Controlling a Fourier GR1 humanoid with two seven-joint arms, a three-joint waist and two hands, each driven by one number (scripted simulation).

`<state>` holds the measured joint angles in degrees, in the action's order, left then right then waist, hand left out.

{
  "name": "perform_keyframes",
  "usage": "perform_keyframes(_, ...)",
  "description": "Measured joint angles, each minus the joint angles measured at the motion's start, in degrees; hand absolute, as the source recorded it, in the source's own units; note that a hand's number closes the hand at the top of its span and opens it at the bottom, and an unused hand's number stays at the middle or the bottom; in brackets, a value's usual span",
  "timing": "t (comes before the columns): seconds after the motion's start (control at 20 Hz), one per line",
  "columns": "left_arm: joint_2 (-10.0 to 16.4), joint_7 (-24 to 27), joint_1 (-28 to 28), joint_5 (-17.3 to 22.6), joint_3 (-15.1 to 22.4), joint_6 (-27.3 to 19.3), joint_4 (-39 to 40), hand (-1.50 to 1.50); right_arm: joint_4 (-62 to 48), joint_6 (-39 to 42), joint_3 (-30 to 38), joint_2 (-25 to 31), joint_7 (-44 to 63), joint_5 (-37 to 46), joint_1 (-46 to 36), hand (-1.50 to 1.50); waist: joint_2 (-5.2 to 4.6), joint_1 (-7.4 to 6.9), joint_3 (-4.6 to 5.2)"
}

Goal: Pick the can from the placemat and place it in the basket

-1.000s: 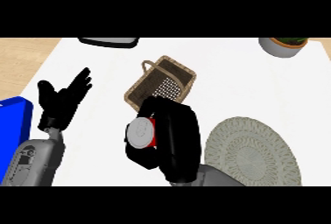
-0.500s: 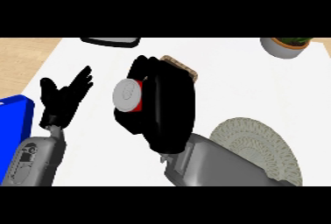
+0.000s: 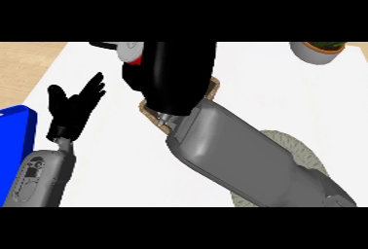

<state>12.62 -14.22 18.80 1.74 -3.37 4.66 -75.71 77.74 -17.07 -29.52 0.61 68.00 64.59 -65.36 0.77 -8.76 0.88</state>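
Note:
My right hand [image 3: 173, 73] is raised high over the counter, fingers curled round the can [image 3: 133, 51], whose white end and red side show at the hand's upper left. The hand and grey forearm hide most of the wicker basket [image 3: 149, 109]; only bits of its brown rim show under the wrist and at the right. The round grey woven placemat [image 3: 305, 155] lies at the lower right, partly under the forearm. My left hand [image 3: 72, 104] rests open at the left, fingers up, holding nothing.
A blue container's edge [image 3: 16, 141] sits at the far left. A potted plant in a grey pot [image 3: 320, 51] stands at the back right. A dark object [image 3: 108, 45] peeks out at the back edge.
The right hand has carried the can up and away from me, from beside the basket to above it, now covering the basket. The left hand has stayed put.

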Motion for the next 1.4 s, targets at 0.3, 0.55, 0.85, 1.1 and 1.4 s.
perform_keyframes(0.3, 0.0, 0.5, 0.3, -0.2, 0.0, -0.1, 0.4, 0.00, -8.3, 2.7, 3.7, 0.1, 2.6, 1.5, -8.9, 1.50, -0.43, -0.05, -0.13)
perform_keyframes(0.55, -0.1, 0.7, 0.8, -0.2, -0.2, -0.3, 0.5, 0.00, -14.7, 3.8, 5.2, 0.1, 3.1, 0.7, -14.0, 1.50, -0.79, 0.10, -0.27)
perform_keyframes(0.85, -0.1, 1.0, 0.8, -0.1, -0.8, -0.6, 0.8, 0.00, -19.6, 3.2, 5.7, 0.2, 3.0, -0.7, -17.0, 1.50, -1.03, 0.86, -0.42)
perform_keyframes(1.1, 0.4, 1.0, 0.6, -0.1, -1.5, -1.0, 0.9, 0.00, -22.5, 1.3, 6.2, 0.2, 2.7, -0.2, -17.0, -1.50, -0.95, 1.94, -0.52)
perform_keyframes(1.4, 0.3, 1.3, 0.0, 0.0, -1.9, -1.5, 0.7, 0.00, -25.3, -1.8, 9.6, 0.2, 2.6, 2.5, -14.7, -1.50, -0.96, 2.92, -0.61)
